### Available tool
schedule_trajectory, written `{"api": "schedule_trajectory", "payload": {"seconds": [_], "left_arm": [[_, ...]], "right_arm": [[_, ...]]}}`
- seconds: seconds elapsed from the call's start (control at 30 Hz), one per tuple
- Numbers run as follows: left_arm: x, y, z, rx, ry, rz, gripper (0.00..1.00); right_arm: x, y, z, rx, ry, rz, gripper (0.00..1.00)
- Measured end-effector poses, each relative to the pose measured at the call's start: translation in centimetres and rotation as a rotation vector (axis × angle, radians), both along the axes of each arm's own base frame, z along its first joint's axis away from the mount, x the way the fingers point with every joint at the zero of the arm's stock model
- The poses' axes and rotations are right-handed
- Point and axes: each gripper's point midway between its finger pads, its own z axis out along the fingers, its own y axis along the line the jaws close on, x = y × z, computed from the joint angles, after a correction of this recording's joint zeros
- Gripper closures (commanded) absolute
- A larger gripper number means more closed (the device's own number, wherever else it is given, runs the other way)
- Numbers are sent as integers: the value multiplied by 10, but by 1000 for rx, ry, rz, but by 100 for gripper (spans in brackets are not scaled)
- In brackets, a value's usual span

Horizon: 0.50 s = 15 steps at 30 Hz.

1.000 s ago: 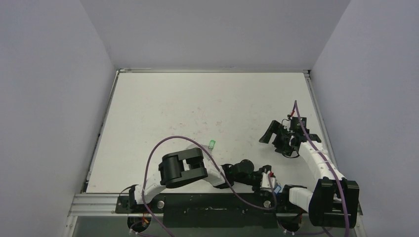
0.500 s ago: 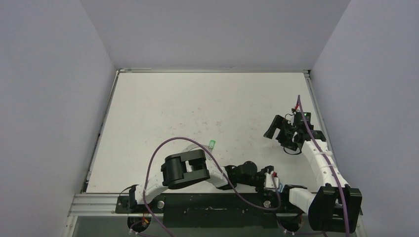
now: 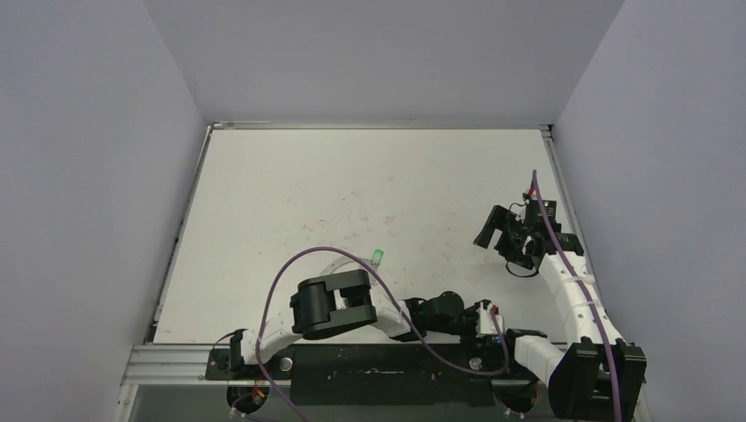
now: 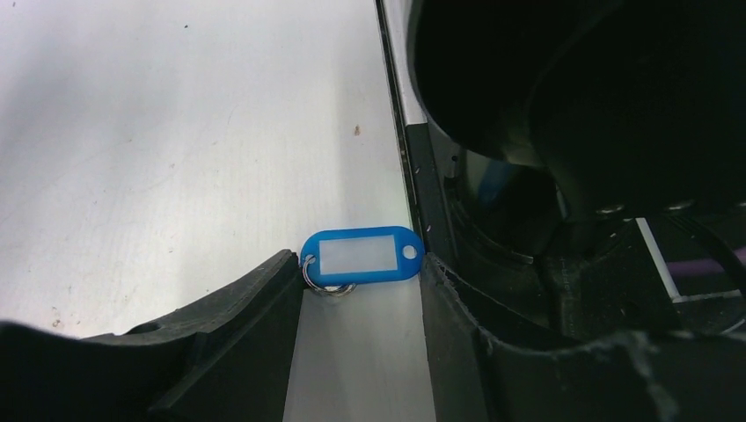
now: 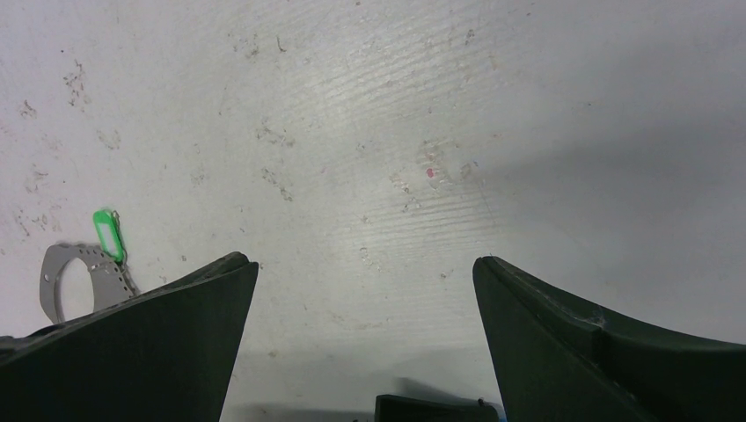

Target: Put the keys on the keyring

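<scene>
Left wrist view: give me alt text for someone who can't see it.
A blue key tag lies flat on the white table between the jaws of the left gripper, a small metal ring at its end.

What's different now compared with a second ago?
The left arm shifted slightly right along the near edge; the left pincer straddles the blue key tag. The right pincer, wide open, drifted a little right and farther away. The green key tag stayed put.
</scene>
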Motion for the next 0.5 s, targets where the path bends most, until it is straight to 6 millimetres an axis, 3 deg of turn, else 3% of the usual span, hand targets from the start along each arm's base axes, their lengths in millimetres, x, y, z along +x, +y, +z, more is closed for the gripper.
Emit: {"api": "schedule_trajectory", "payload": {"seconds": [0.27,0.5], "left_arm": [[7,-1,3,-15,56,38,62],[126,27,2,-39,35,363,65]], "right_arm": [[-2,0,0,0,5,0,0],[-6,0,4,0,-1,0,0]]}}
